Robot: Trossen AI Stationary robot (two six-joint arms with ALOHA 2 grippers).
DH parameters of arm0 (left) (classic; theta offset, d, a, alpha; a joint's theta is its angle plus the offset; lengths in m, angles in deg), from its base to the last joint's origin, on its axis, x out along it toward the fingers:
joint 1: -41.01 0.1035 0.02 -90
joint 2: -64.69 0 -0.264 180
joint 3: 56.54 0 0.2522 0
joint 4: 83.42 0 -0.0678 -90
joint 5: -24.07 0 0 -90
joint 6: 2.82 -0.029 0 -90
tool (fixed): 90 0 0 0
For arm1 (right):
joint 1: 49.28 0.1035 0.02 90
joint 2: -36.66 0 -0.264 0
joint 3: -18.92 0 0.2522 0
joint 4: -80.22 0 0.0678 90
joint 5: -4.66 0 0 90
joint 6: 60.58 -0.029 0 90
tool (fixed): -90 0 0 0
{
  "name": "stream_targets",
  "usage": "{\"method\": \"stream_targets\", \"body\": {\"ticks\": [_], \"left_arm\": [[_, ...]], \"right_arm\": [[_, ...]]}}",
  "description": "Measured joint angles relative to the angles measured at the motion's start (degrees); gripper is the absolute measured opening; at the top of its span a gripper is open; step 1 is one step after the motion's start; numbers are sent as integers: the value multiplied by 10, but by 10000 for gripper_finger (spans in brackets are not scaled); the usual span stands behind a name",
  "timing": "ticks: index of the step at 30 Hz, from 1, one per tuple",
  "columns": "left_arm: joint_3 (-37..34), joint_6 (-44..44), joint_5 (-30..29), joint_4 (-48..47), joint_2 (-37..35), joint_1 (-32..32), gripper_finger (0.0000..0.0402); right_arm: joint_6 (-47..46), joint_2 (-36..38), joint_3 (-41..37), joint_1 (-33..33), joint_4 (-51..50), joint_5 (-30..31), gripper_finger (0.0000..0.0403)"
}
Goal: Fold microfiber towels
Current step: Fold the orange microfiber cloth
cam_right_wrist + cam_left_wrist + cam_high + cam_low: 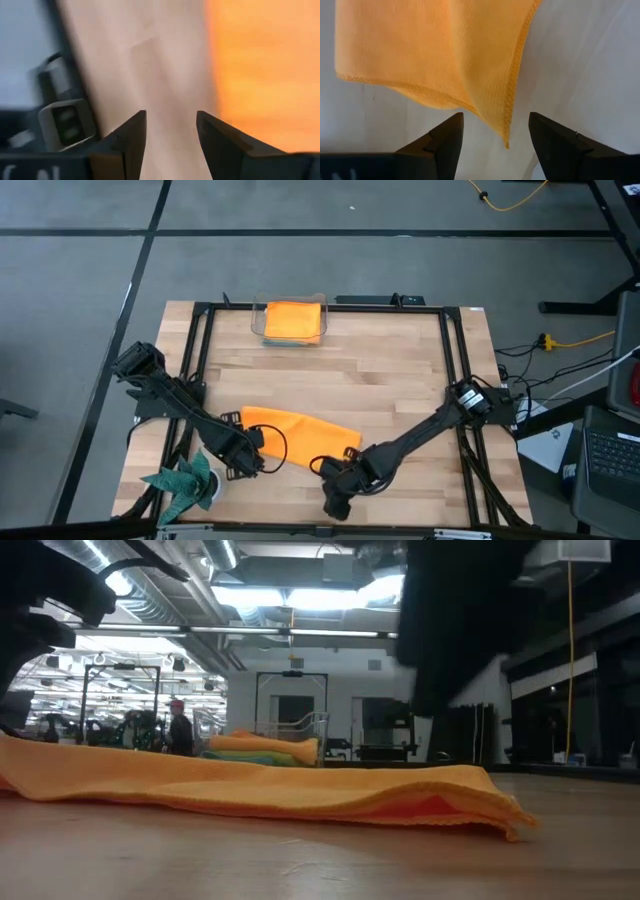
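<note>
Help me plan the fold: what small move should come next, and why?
Probably ease the open left gripper down onto the orange towel corner lying just below its fingers. The open right gripper sits beside the towel, holding nothing.

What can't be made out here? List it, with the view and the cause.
- Stack at the table's far edge, high view: the orange towel on top covers what lies below.
- Orange towel near the grippers, high view: both arms overlap its ends.
- Low view: a dark arm blocks the upper right.
</note>
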Motion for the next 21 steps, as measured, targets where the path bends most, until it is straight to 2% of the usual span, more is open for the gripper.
{"method": "stream_targets", "body": {"ticks": [3, 5, 12, 21], "left_arm": [[0, 0, 3, 0, 0, 0, 218], [0, 0, 3, 0, 0, 0, 218], [0, 0, 3, 0, 0, 0, 218], [0, 2, 1, 2, 0, 3, 218]], "right_arm": [[-8, 1, 10, 5, -53, 94, 177], [-23, 1, 9, 7, -88, 117, 177], [-26, -14, 9, 9, -73, 89, 177], [-13, -30, 5, 9, -70, 95, 177]]}}
